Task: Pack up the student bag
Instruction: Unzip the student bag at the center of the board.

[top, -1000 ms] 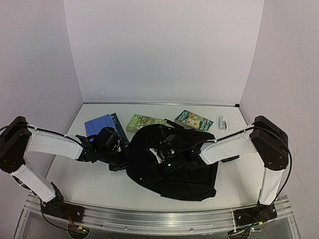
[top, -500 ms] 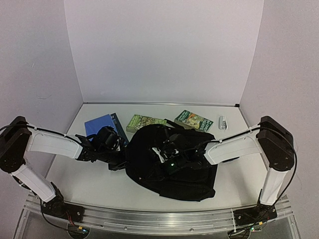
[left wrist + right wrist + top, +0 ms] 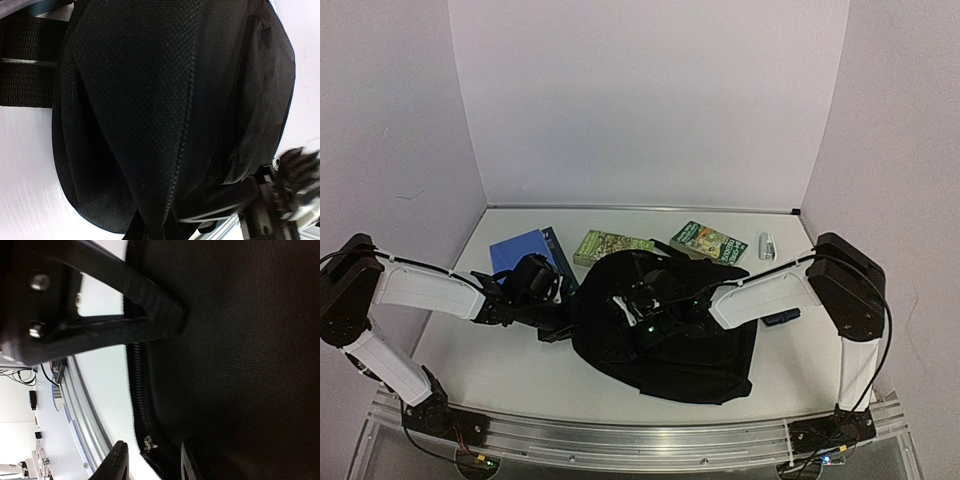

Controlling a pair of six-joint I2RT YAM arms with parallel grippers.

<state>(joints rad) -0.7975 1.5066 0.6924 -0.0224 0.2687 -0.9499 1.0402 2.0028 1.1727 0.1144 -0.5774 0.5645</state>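
The student bag (image 3: 665,335), a large black backpack, lies flat in the middle of the table. My left gripper (image 3: 560,312) is at its left edge. In the left wrist view the bag (image 3: 165,100) fills the frame, and a ridge of its fabric runs down into my left gripper (image 3: 155,233), which is shut on it. My right gripper (image 3: 631,307) is over the bag's front left part. In the right wrist view my right gripper (image 3: 152,465) is open, with the metal zipper slider (image 3: 149,442) between the fingertips. My left gripper's black fingers reach in above.
A blue book (image 3: 523,250), a green book (image 3: 610,244) and a second green book (image 3: 710,241) lie behind the bag. A small white object (image 3: 767,246) lies at the back right. A dark blue pouch (image 3: 782,317) lies right of the bag.
My right gripper has opened but barely moved. The left arm and the bag have stayed put.
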